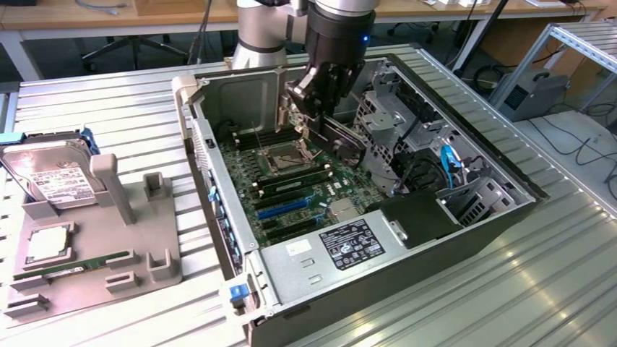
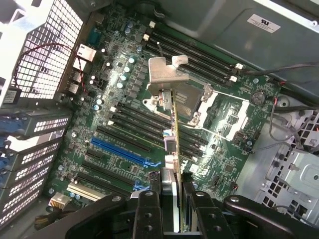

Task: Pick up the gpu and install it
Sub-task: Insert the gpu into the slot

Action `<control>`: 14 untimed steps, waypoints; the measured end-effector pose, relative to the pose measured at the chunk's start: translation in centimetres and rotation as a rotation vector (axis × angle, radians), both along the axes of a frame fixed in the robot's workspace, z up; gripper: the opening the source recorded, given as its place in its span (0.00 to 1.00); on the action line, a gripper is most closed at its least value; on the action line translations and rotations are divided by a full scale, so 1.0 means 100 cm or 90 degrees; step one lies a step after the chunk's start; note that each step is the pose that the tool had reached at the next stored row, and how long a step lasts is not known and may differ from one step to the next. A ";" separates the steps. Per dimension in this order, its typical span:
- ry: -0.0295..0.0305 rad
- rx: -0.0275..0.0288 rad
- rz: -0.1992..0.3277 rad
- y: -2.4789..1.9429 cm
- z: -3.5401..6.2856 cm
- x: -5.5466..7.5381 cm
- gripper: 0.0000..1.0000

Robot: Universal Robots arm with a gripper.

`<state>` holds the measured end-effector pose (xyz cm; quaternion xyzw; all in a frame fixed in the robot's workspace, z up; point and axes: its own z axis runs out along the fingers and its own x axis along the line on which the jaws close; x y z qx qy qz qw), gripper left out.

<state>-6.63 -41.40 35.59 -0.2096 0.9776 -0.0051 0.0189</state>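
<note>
At the exterior view's left, a grey moulded parts holder [image 1: 144, 260] sits on the ribbed metal worktop [image 1: 540, 289]. It carries a boxy silver hard drive with a white label [image 1: 53, 181] and a narrow green memory stick [image 1: 82, 266].

Toward the middle stands the open black computer case [image 1: 318, 289], its green motherboard [image 1: 289, 195] facing up. The dark two-fingered tool [image 1: 313, 112] hangs inside the case over the far part of the board.

The tool is pinching the gpu [image 2: 174, 149], a thin flat card seen edge-on in the wrist view, with one finger on each face. The card is clear of the board and not seated. Its long axis runs straight out from the tool, and its silvery metal end bracket [image 2: 167, 74] is at the far end, over the square processor socket [image 2: 187, 99].

The long blue expansion slot [image 2: 124, 152] lies off to one side of the card, toward the perforated rear slot covers [image 2: 30, 164]. The card's line seems to cross the slot's line rather than follow it, though the viewing angle makes that uncertain.

At the exterior view's right are grey metal drive cages [image 1: 386, 116].
</note>
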 end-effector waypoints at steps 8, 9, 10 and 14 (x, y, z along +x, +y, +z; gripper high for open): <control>0.0000 0.0000 0.016 0.0000 0.0000 0.000 0.28; 0.0000 0.0000 0.019 0.0000 0.0000 0.000 0.28; 0.0000 0.0000 0.021 0.0000 0.0000 0.000 0.28; 0.0000 0.0000 0.029 0.0000 0.0000 0.000 0.28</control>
